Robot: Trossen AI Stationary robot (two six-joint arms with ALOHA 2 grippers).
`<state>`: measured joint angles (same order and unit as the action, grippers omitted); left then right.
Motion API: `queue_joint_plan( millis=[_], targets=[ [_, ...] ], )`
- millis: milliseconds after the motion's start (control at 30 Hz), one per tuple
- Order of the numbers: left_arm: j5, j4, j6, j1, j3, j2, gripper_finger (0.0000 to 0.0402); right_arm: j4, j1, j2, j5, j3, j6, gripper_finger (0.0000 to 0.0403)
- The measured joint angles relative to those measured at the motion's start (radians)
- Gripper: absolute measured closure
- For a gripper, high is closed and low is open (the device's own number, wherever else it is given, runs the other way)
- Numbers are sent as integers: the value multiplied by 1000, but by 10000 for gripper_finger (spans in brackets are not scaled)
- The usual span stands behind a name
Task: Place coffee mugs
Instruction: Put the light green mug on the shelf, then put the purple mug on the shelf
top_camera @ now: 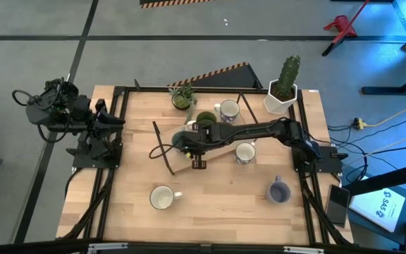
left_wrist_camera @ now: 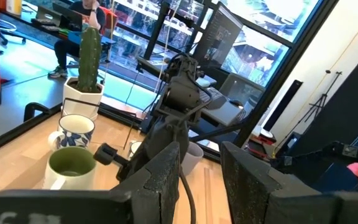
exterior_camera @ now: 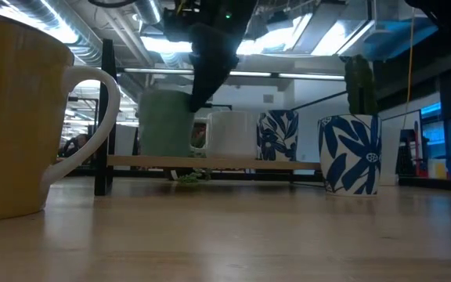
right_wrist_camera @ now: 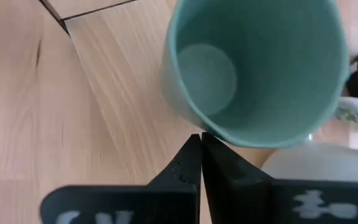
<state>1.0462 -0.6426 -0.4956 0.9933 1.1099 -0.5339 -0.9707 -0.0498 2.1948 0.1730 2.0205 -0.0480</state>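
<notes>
Toward the tabletop's far edge, the right gripper (right_wrist_camera: 201,163), jaws closed and empty, is beside the teal mug (right_wrist_camera: 253,68) near its rim: rigid, glazed, slippery, breakable.

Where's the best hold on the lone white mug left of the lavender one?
Pinch the rim wall of the white mug from straight above, jaws opposite the handle, which points toward the lavender mug. It stands upright, mouth open, with bare table all round.
</notes>
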Motion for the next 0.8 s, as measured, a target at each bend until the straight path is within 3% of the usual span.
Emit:
queue_joint_plan(
  millis=[300,500,633,800],
  targets=[
    [17,-3,9,0,0,0,289,182,41,0,0,-9,-61,402],
    [16,-3,9,0,0,0,289,174,51,-2,-18,-8,-28,402],
    [16,-2,8,0,0,0,289,66,43,-24,-75,-2,-6,402],
    [16,0,1,0,0,0,289,-290,-10,-77,-71,50,110,402]
  ],
)
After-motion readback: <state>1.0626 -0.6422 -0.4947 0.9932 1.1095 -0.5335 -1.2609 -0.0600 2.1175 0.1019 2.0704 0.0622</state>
